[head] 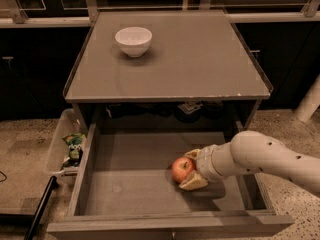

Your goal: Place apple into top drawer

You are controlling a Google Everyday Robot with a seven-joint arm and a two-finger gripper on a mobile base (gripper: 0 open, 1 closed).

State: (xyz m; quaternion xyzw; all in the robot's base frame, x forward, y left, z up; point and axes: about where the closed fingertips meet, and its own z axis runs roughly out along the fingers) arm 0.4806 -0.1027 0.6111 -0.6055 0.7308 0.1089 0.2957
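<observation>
Dim room, dark cabinets behind, speckled floor. A flat grey cabinet top carries a white ceramic bowl at its far left. Beneath it, the wide, shallow grey wooden top drawer stands pulled open toward the near side. A small round red-orange apple sits low on the drawer floor, right of centre. The white arm's two-finger gripper reaches in from the right, its tan fingers spread open at the apple's far and near sides. The apple looks firm, smooth and light, and likely to roll; a hold across its widest part suits it. Bare drawer floor lies to the left, while the right wall and front panel stand close by.
</observation>
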